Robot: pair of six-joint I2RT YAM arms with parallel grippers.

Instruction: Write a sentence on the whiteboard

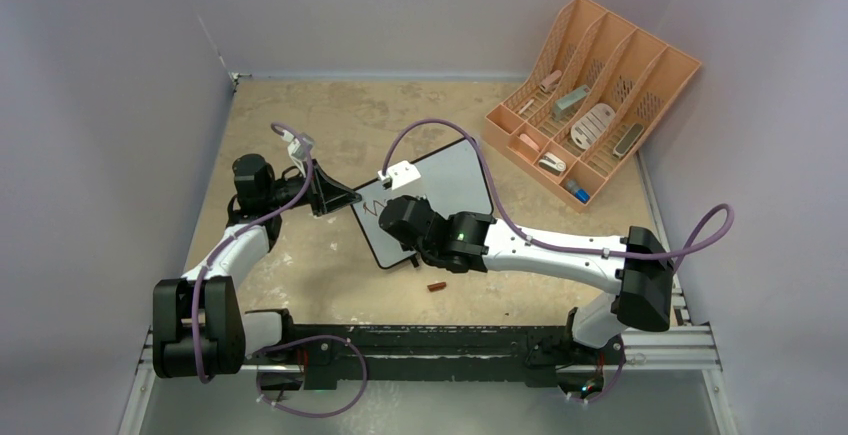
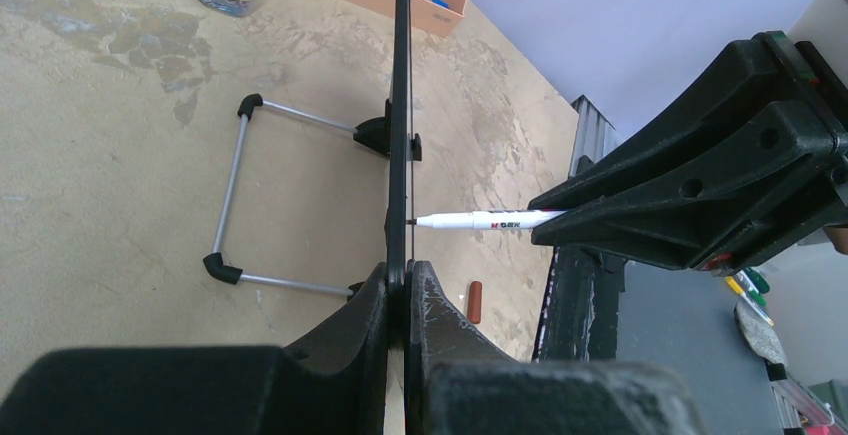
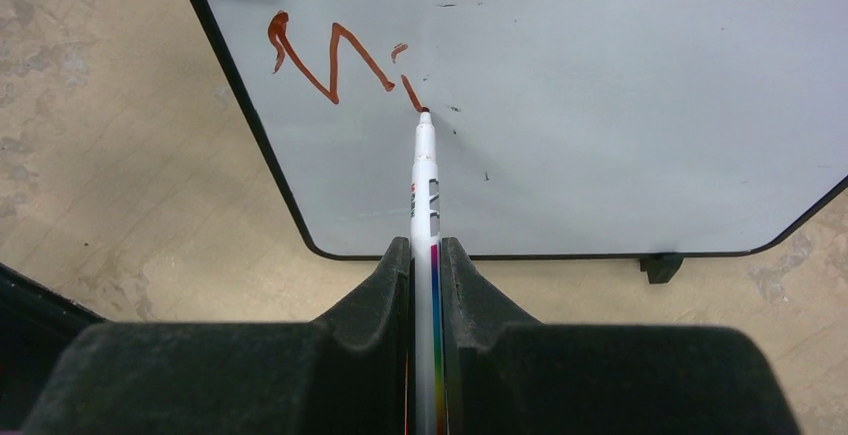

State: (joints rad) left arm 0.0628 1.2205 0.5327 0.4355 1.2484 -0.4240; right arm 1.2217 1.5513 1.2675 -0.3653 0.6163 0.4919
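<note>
Writing step in hand. Whiteboard (image 1: 445,190) held up at a tilt near the middle of the worktop (image 1: 300,255), pinched at one edge by the closed left jaws. Right jaws clamped on a white marker (image 3: 424,185), tip touching the board at the foot of a short stroke. Only a few reddish-brown strokes (image 3: 330,60) near the top left corner; most of the sentence apparently undone. Next: carrying the tip rightward with light, even pressure, board braced.
</note>
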